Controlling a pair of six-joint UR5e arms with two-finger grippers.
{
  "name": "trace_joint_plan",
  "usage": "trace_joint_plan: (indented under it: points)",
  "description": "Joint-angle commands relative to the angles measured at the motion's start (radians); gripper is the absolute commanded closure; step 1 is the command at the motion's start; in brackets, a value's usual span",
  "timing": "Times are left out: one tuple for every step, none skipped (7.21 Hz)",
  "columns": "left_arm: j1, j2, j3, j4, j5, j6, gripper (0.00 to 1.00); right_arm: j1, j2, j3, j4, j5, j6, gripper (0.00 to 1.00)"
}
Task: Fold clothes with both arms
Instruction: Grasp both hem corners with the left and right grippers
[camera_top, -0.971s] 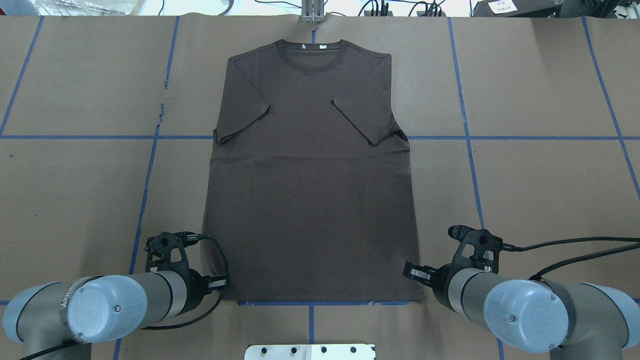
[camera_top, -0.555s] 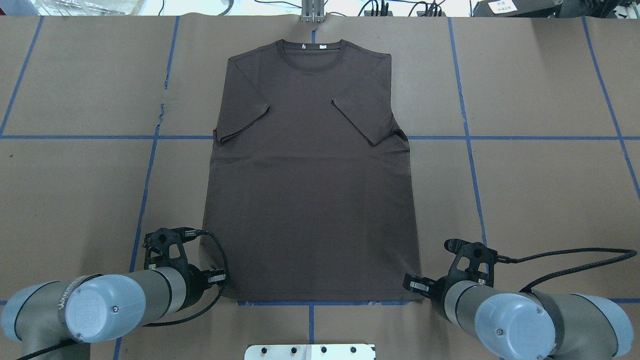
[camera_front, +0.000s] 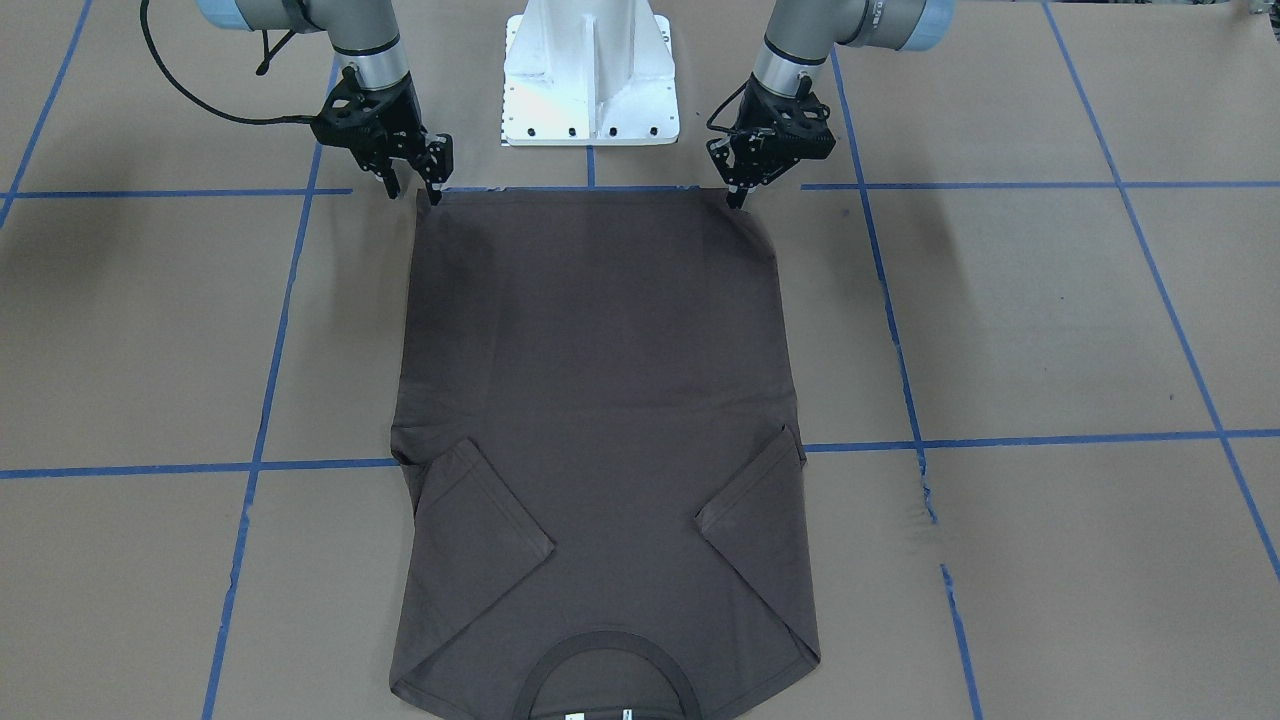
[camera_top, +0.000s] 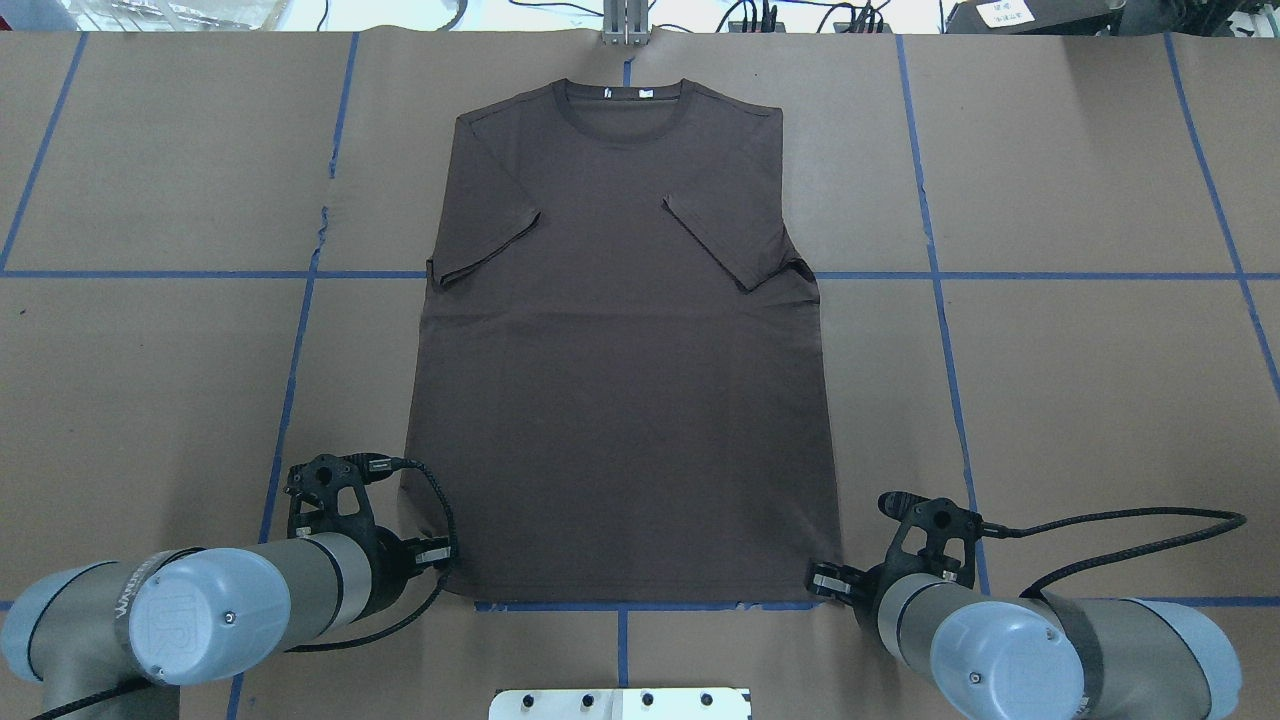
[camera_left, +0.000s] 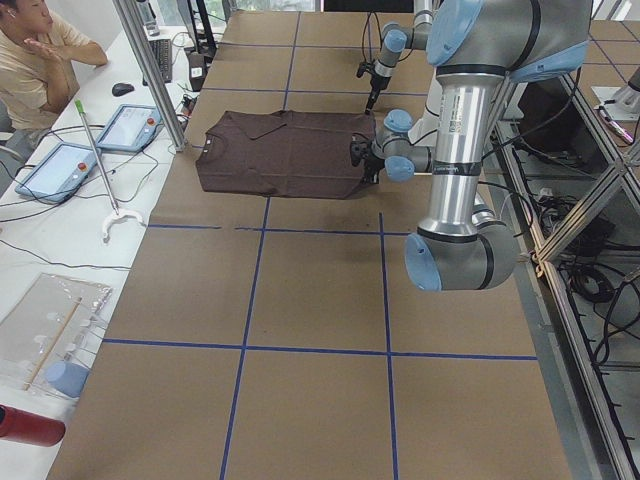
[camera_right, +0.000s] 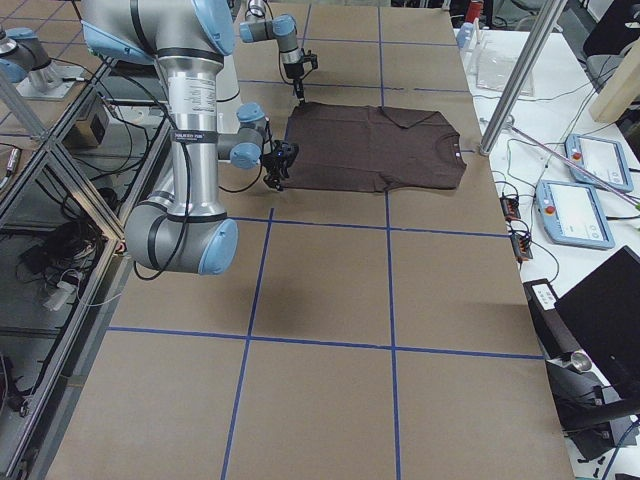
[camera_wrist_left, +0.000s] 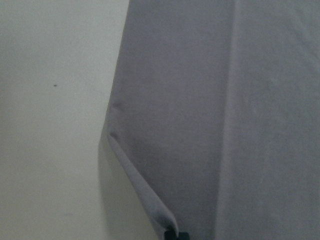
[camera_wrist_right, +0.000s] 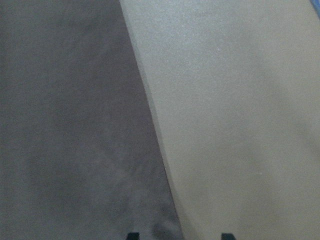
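The left end effector is pinching the T-shirt at the hem corner on the robot's left, its fingers drawn together. In the left wrist view the cloth edge is curling up off the paper to meet a dark fingertip. The right end effector is standing open at the opposite hem corner. Its two fingertips are showing well apart in the right wrist view, one over the fabric and one over the bare bench, with the shirt's side edge running between them.

The left arm and the right arm are reaching in low from the robot's side, both wrists hanging just above the surface.

The T-shirt is lying flat and face up in the middle of the bench. Its hem is sitting along a blue tape line near the white pedestal base, and its collar is pointing away from the robot. Both sleeves are lying folded inward over the body.
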Motion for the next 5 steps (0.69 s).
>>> trace_joint_plan:
  points:
    - [-0.001,0.000,0.000,0.000,0.000,0.000,1.00,-0.018,0.004,-0.003,0.000,-0.002,0.002,0.37]
    - [-0.001,0.000,0.000,0.000,0.000,0.000,1.00,-0.020,0.004,-0.003,0.000,-0.002,0.002,0.41]
    - [-0.001,0.000,-0.002,0.000,0.000,0.000,1.00,-0.022,0.013,-0.005,0.000,-0.001,0.002,0.60]
    - [-0.002,0.000,-0.002,0.002,0.000,0.000,1.00,-0.023,0.019,-0.011,0.000,-0.001,0.000,0.72]
    - [-0.005,0.000,-0.002,0.000,0.000,0.000,1.00,-0.025,0.021,-0.018,0.000,-0.001,0.000,0.79]
